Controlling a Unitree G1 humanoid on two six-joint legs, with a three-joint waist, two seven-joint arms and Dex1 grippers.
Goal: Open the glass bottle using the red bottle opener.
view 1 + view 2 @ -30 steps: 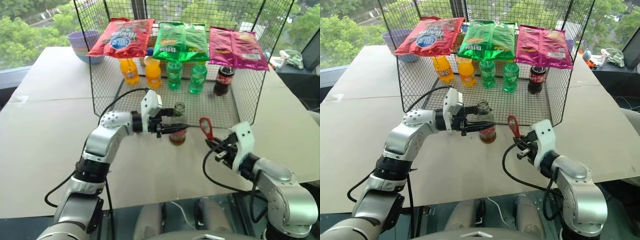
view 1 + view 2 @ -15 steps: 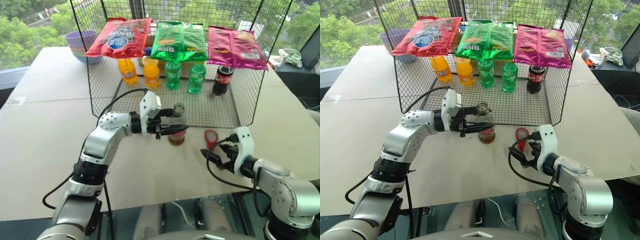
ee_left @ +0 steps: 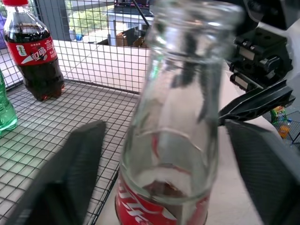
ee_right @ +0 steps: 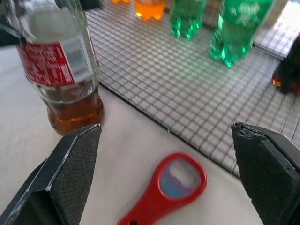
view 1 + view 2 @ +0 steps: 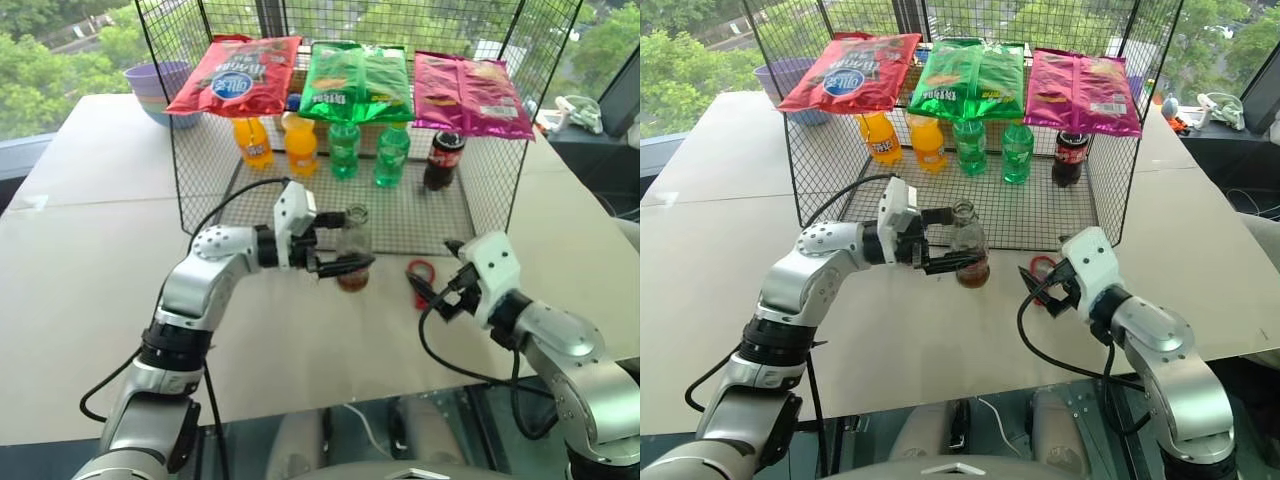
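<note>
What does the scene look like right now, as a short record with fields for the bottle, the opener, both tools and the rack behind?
glass bottle: upright on the table by the wire rack's front edge, mouth open, no cap on it, brown drink low inside
red bottle opener: flat on the table, right of the bottle, not held
left tool: open, fingers either side of the bottle, apart from the glass
right tool: open, just over the opener
wire rack: orange, green and cola bottles inside, three snack bags on top
</note>
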